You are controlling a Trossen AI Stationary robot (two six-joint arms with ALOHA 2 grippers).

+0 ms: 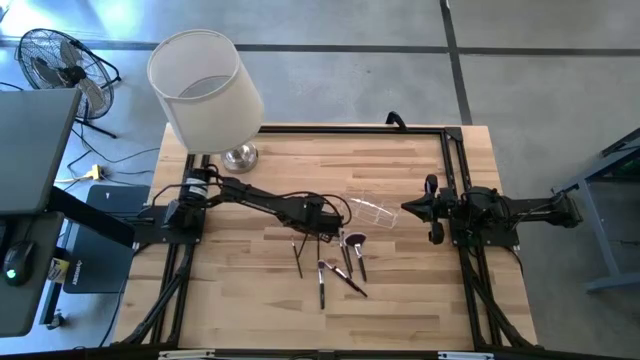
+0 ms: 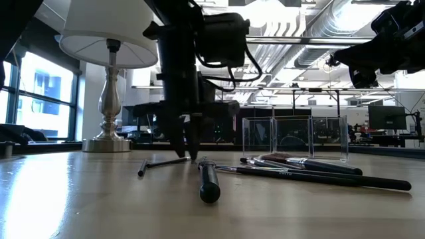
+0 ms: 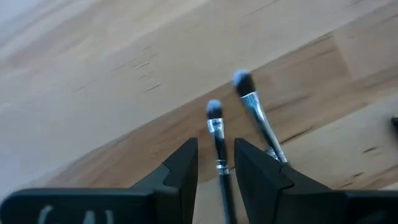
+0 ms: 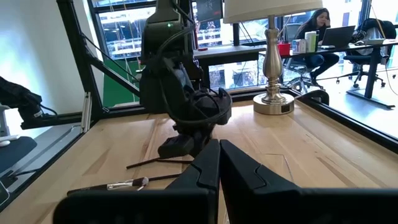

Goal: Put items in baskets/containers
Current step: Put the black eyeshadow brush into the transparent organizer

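Several slim dark-handled makeup brushes (image 1: 340, 265) lie flat on the wooden table, in front of a small clear plastic box (image 1: 372, 212) that stands on its base. My left gripper (image 3: 215, 148) points steeply down over the leftmost brushes, open. Its fingers stand on either side of one brush's handle (image 3: 219, 163) without touching it, and a second brush (image 3: 256, 115) lies beside. In the low view the left gripper's (image 2: 189, 154) tips are just above the table. My right gripper (image 4: 214, 163) waits shut at the table's right side, level and off the table.
A table lamp with a big white shade (image 1: 205, 85) and a metal foot (image 1: 240, 157) stands at the far left corner. A black frame rail (image 1: 350, 130) runs along the table's far edge. Bare wood lies toward the near edge.
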